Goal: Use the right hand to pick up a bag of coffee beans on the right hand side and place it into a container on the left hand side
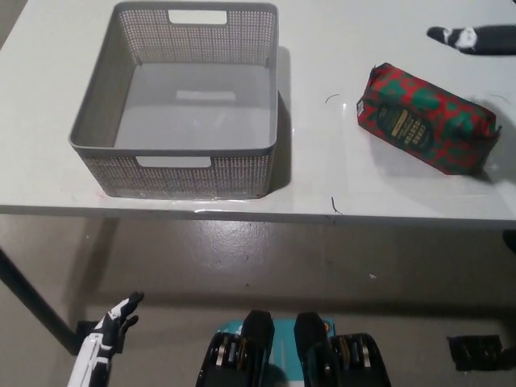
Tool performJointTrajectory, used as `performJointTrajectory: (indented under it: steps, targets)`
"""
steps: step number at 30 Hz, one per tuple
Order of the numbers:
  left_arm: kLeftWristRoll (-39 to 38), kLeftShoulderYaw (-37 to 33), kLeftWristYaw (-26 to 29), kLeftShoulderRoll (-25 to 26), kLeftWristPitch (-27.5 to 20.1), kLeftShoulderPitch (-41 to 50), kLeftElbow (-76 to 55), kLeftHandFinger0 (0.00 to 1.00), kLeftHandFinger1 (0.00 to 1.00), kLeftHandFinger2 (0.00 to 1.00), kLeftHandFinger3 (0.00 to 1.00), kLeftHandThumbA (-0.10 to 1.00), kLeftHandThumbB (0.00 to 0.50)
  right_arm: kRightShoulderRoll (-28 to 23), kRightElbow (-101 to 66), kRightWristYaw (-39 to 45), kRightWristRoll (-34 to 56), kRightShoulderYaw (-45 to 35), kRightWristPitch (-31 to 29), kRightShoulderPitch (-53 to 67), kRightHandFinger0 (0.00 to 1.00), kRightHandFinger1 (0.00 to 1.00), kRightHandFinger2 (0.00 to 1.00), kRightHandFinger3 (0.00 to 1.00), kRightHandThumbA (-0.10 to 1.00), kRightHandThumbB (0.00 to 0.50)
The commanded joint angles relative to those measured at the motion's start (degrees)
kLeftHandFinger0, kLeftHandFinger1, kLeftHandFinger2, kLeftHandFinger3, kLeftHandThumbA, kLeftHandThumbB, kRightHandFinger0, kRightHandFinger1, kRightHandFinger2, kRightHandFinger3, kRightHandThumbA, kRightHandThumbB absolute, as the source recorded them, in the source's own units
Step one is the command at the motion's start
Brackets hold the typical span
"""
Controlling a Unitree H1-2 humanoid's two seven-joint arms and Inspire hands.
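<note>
Nearest the camera, at the lower left below the table edge, the white left hand [113, 324] rests with its fingers spread apart and holds nothing. Beyond it stands 1 white table [322, 173], carrying 2 things well apart from each other. On its left part sits 1 grey mesh container [103, 105], open-topped, with a cut-out handle in the near wall and another in the far wall. On the right part lies 1 red-and-green bag of coffee beans [424, 119], flat on its side and angled. Farthest off, at the upper right edge, the black right hand [472, 37] hovers beyond the bag without touching it; whether its fingers are apart or together, I cannot tell.
</note>
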Motion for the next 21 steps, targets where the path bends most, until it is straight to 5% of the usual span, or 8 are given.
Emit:
performJointTrajectory:
  steps: [1,6,21]
  targets:
    - [-2.7,1.0,-0.3,-0.1,-5.2,2.0,-0.4,1.0,1.0,1.0,1.0,1.0,0.177,-0.3,19.5,11.3,-6.7,8.5,1.9,-19.5,1.0,1.0,1.0,1.0,0.89,0.5]
    - [-3.0,1.1,-0.1,-0.9,-5.8,2.1,0.4,1.0,1.0,1.0,1.0,1.0,0.158,3.1,31.5,9.3,-7.7,12.7,-0.8,-25.1,1.0,1.0,1.0,1.0,0.91,0.5]
    - [-3.2,1.6,0.1,-2.1,-7.5,3.8,1.8,1.0,1.0,1.0,1.0,1.0,0.207,9.7,56.1,11.3,-6.9,20.7,-6.9,-32.6,1.0,1.0,1.0,1.0,0.93,0.5]
